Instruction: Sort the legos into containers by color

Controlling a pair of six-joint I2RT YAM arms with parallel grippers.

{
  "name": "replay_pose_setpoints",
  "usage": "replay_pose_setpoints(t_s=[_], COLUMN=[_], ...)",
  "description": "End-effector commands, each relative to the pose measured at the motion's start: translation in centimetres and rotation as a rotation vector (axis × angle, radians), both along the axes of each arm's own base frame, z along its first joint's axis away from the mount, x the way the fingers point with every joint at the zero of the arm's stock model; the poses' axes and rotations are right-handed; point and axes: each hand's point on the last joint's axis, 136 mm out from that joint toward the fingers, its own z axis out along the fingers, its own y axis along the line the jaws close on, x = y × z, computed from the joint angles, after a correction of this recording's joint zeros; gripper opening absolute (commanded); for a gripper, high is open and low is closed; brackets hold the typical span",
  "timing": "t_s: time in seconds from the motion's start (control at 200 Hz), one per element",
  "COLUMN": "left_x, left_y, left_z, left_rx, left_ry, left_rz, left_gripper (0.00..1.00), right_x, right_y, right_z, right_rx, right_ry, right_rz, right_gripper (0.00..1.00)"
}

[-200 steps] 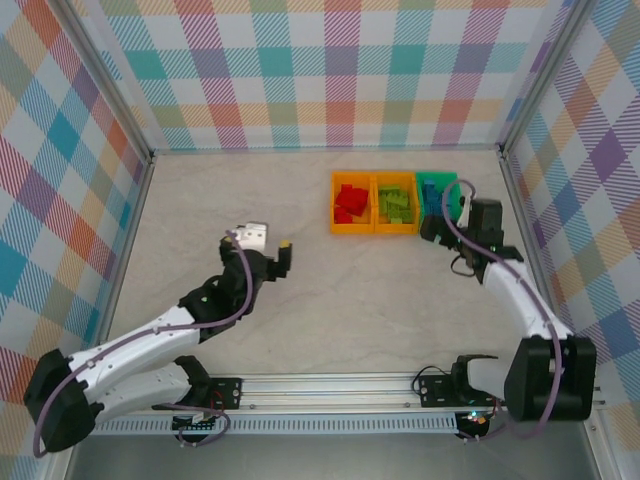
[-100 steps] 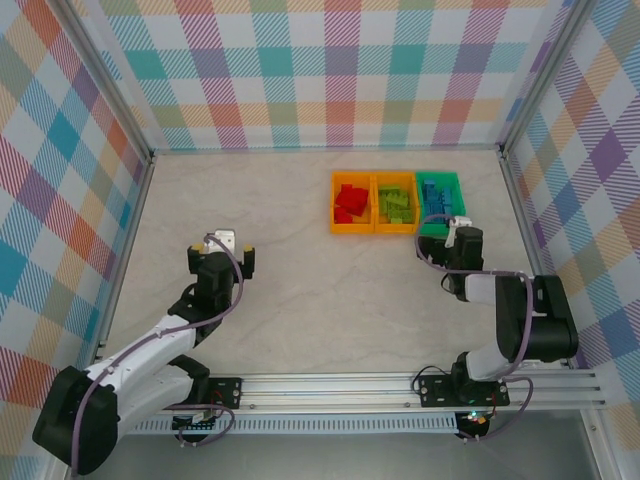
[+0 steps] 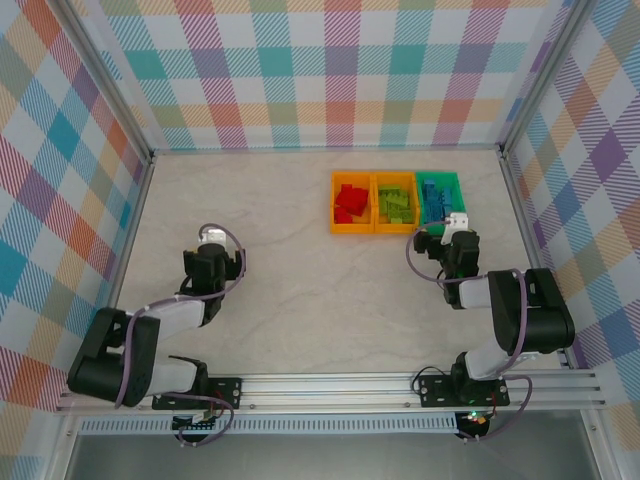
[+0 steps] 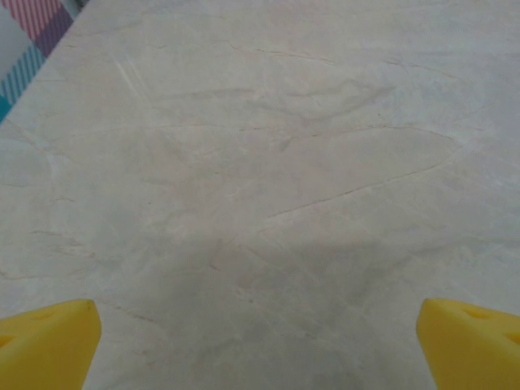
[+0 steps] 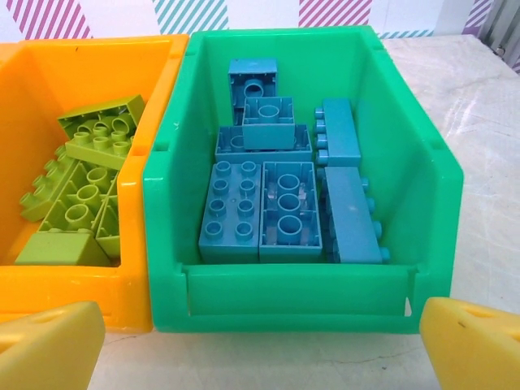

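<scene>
Right hand (image 3: 455,228) spread, empty, before the green bin (image 5: 292,296) of blue bricks (image 5: 248,211); left hand (image 3: 212,250) spread over the tabletop (image 4: 260,162). Lime bricks (image 5: 77,195) and red bricks (image 3: 349,203) fill separate orange bins (image 5: 134,284): sorting appears complete

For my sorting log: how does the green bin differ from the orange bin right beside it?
The green bin holds blue bricks; the orange bin holds lime green bricks. The green bin ends the row on the right; the orange bin stands in the middle. Both are open-topped, alike in shape, side by side.
</scene>
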Motion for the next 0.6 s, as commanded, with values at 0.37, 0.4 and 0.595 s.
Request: replay_pose_setpoints(t_s=[0.37,0.4,0.595], left_x=[4.9,4.9,4.9], left_y=[0.4,0.3,0.3], left_z=[0.1,0.0,0.1], left_rx=[-0.208,-0.209,-0.206], left_ry=[-0.119,-0.118,-0.119], left_rz=[-0.047,-0.047,-0.048], left_gripper=[1.00,1.00,1.00], right_x=[0.4,0.4,0.4], right_y=[0.6,0.6,0.6], right_z=[0.8,0.8,0.8], right_rx=[0.016,0.016,0.015], right_ry=[-0.030,-0.030,-0.033], right_rz=[0.068,0.068,0.066], right_gripper=[1.00,1.00,1.00])
